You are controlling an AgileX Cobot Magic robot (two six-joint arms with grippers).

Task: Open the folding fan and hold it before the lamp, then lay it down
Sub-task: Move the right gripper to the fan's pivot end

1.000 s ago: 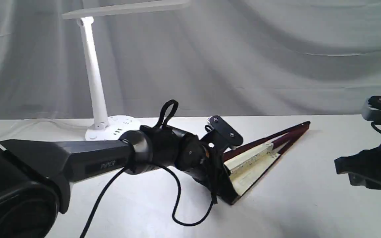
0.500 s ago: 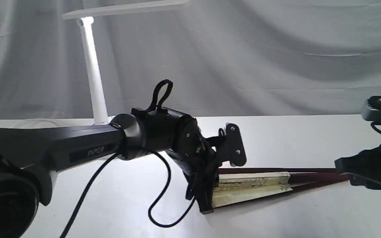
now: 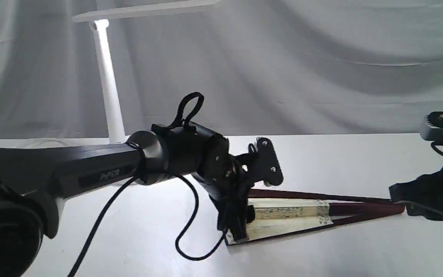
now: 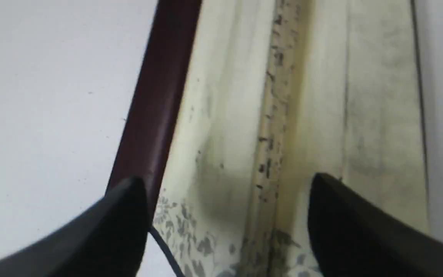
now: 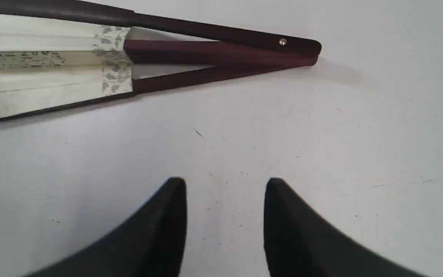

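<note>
The folding fan (image 3: 290,215) is lying flat on the table (image 3: 321,257), spread only to a narrow wedge, its pivot (image 5: 282,42) pointing toward the right arm and sitting well apart from the lamp (image 3: 108,88); the left gripper (image 4: 227,184) is hovering at the wide leaf end with its fingers (image 4: 344,219) standing wide and holding nothing, cream pleats and the maroon guard (image 4: 156,100) showing between them; the right gripper (image 5: 225,182) is hanging over bare table near the pivot, jaws partly apart and empty; the likely trouble is lying in the next pinch, since closing on paper rather than the guard risks creasing or tearing the leaf; with nothing pinning the pivot, a pull is probably dragging the whole fan instead of spreading it; the dangling cable (image 3: 190,238) is looping close enough to snag.
</note>
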